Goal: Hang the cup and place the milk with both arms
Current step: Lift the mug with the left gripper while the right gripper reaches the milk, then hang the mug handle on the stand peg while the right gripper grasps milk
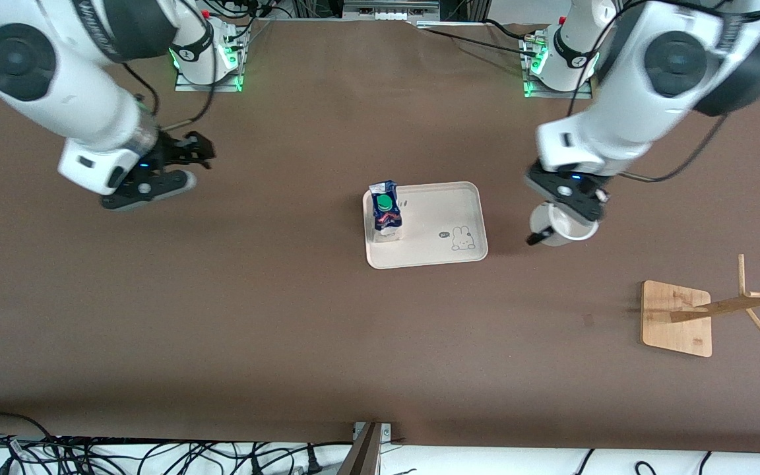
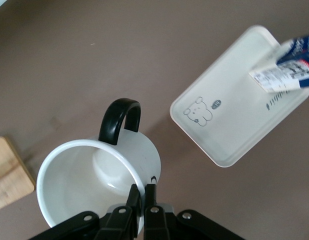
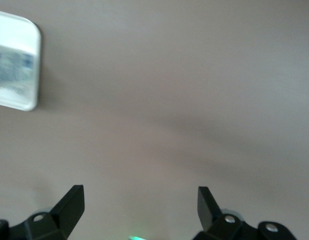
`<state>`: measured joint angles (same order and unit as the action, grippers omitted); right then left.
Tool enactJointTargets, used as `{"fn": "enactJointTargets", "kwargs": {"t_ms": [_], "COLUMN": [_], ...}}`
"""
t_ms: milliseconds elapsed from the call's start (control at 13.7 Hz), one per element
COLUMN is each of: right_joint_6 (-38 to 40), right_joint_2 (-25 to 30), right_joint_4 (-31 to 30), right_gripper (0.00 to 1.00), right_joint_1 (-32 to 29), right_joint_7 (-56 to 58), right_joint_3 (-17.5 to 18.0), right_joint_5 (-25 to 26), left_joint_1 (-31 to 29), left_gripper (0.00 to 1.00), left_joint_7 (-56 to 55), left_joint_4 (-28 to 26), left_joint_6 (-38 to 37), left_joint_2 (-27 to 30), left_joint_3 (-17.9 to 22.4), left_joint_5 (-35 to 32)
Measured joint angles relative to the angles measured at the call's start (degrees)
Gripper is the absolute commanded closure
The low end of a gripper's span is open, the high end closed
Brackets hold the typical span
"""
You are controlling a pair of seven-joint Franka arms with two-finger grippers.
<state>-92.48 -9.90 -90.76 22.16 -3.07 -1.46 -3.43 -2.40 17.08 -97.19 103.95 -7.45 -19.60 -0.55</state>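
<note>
Currently the left gripper [image 2: 143,196] is pinched on the rim of the cup [image 2: 97,182], one finger inside the wall and one outside — black handle turned away from the fingers. In the front view, cup [image 1: 561,227] and gripper [image 1: 568,204] hang right of centre over bare table between the tray [image 1: 449,198] and the wooden rack [image 1: 680,316]. The milk [image 1: 386,211] stands upright on the tray's left end. Upper left, the right gripper [image 3: 139,200] hovers over bare table — fingers spread, holding nothing.
</note>
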Motion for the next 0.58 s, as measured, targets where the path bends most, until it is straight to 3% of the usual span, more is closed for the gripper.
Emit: {"fn": "enactJointTargets", "kwargs": {"t_ms": [146,583], "right_joint_6": [-4.00,-12.39], "right_joint_2": [-3.40,-19.19], "right_joint_4": [1.83,14.89], "right_gripper": [0.00,0.00], "right_joint_1": [3.69,16.91], "right_joint_7": [-6.23,-21.91], "right_joint_3": [0.08,0.20], "right_joint_5": [-3.72,-4.76], "left_joint_1": [-5.03,-15.33], "left_gripper": [1.00,1.00], "left_joint_7": [-0.14,-2.30], "left_joint_4": [1.24,7.54], "left_joint_6": [-0.46,-0.76], "left_joint_2": [-0.07,-2.81], "left_joint_3": [0.16,0.42], "left_joint_5": [1.82,1.88]}}
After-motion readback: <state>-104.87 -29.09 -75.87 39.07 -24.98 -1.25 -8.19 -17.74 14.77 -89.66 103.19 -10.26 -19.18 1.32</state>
